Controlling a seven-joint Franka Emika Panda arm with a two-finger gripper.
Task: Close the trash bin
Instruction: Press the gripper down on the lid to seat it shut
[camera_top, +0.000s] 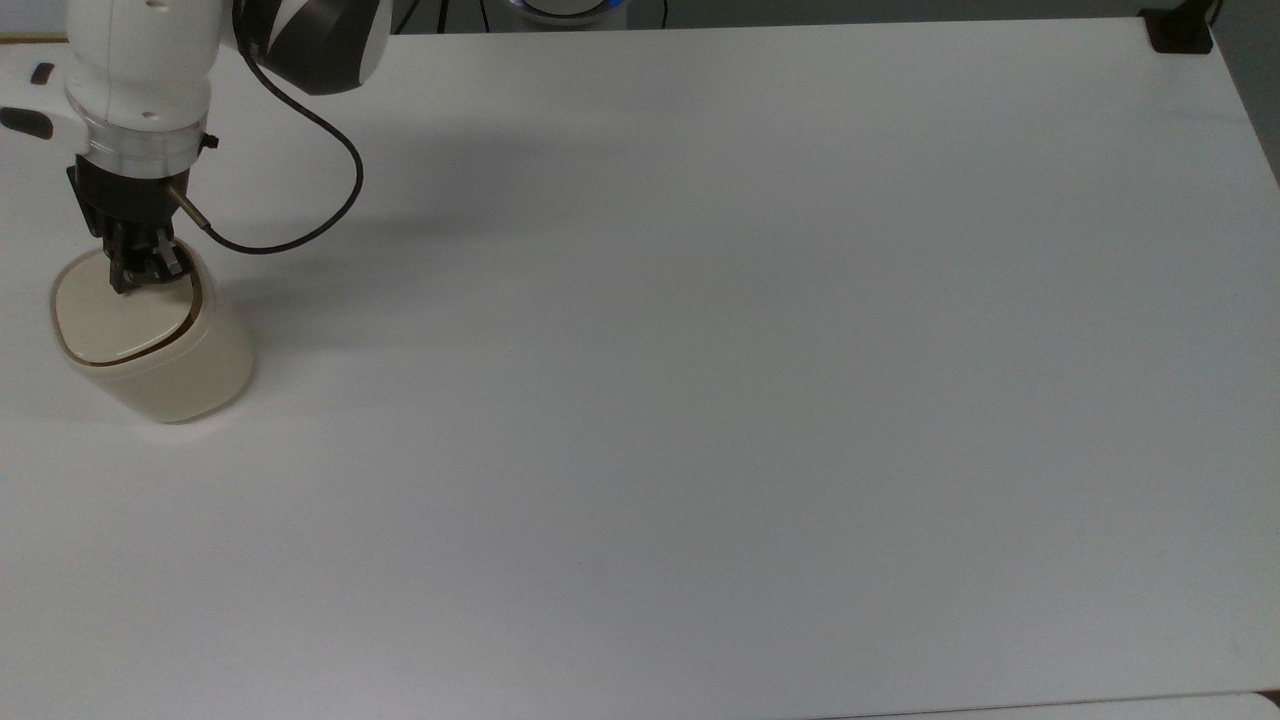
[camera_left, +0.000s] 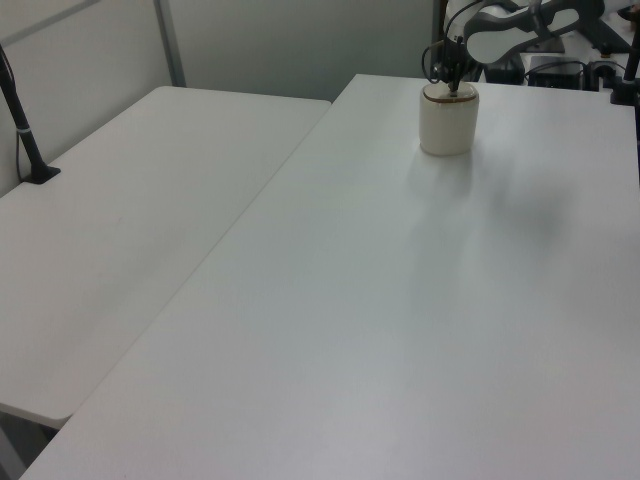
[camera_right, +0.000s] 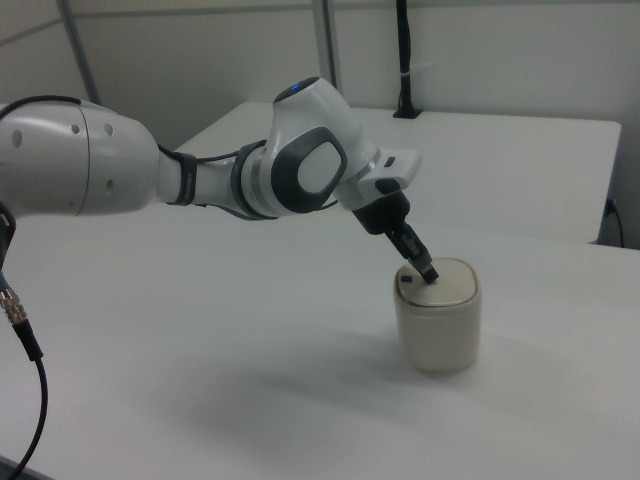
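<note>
Where the white table (camera_top: 700, 350) reaches the top view's far left, the small cream plastic trash bin (camera_top: 175, 375) with a rounded-square tapered body stands upright, well apart from everything else on the bare surface. Its flat lid (camera_top: 110, 318) sits slightly raised in the rim, a dark gap showing along part of its edge, so the bin reads as not fully closed. In the right view a small black latch button (camera_right: 406, 294) sits on the rim at the side nearest the arm.

The white Franka arm's black two-finger gripper (camera_top: 140, 270) points down at the lid's far edge in the top view, its tips at or just above the lid near the rim; whether they touch it I cannot tell. In the right view the gripper (camera_right: 424, 270) slants down from the wrist toward the lid's edge beside the latch button. The fingers sit close together with nothing between them.

A black cable (camera_top: 330, 140) loops from the wrist out over the table and back up toward the arm's grey-and-white joint (camera_top: 310, 40).

In the left view the bin (camera_left: 447, 122) stands at the far end of the nearer table, with the gripper (camera_left: 452, 88) at its top. A second white table (camera_left: 120, 240) lies beside the first on the left view's left, carrying a black clamped post (camera_left: 25, 130) at its edge.
</note>
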